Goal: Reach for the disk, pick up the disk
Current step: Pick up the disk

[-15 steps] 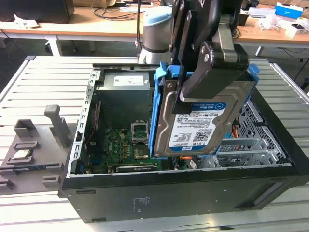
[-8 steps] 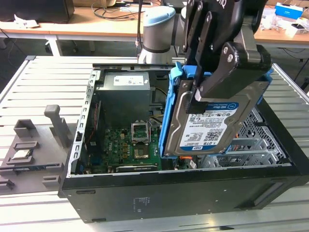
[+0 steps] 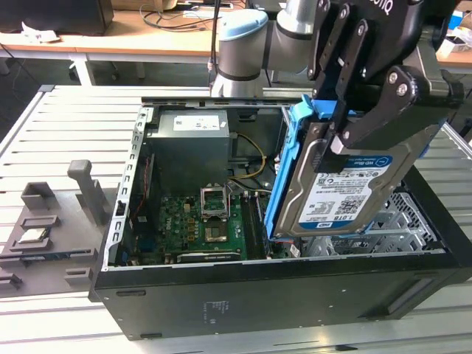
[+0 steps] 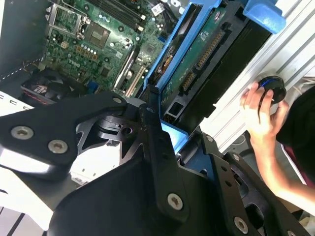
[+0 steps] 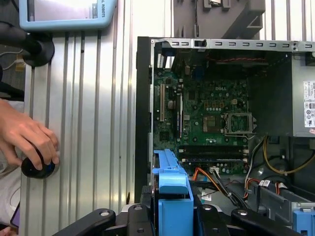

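The disk (image 3: 346,193), a silver hard drive with a blue-and-white label and a blue side bracket (image 3: 289,166), hangs tilted above the open computer case at the exterior view's right. My gripper (image 3: 341,136) is shut on the disk's upper edge, with a black finger on each side. In the second wrist view the disk's green circuit-board underside (image 4: 197,54) and blue bracket run away from the black fingers (image 4: 157,147). In the first wrist view the blue bracket's end (image 5: 172,189) sits between the finger linkages.
The open black case (image 3: 221,302) holds a green motherboard (image 5: 206,113), a grey power supply (image 3: 188,144) and loose cables. A grey fixture (image 3: 51,214) stands on the slatted table at the exterior view's left. A person's hand (image 5: 27,135) rests on a black knob (image 5: 37,168) beside the case.
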Robot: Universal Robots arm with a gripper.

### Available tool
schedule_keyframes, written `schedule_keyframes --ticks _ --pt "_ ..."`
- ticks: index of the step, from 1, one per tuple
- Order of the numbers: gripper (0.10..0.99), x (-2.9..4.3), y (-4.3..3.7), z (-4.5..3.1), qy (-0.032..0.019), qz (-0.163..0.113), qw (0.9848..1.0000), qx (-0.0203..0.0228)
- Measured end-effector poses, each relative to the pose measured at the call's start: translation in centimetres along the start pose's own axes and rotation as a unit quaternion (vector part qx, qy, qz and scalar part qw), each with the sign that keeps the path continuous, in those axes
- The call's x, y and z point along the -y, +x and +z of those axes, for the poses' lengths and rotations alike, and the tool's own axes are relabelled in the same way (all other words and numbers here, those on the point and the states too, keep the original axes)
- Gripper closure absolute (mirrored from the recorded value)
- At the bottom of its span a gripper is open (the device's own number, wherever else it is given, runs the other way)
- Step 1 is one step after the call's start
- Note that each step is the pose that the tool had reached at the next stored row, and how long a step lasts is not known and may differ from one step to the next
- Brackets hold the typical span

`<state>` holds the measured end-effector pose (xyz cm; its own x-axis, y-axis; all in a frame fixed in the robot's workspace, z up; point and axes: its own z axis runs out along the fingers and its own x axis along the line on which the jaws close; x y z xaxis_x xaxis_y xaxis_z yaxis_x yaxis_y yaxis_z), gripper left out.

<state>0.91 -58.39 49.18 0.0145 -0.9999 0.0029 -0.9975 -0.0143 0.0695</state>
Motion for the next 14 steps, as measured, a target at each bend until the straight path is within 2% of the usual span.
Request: schedule_keyframes --ticks 9,14 --pt "0.718 2.0 0.03 -0.14 0.0 0.0 1.0 0.0" --pt "0.718 2.88 0.04 -0.2 0.0 0.0 1.0 0.0"
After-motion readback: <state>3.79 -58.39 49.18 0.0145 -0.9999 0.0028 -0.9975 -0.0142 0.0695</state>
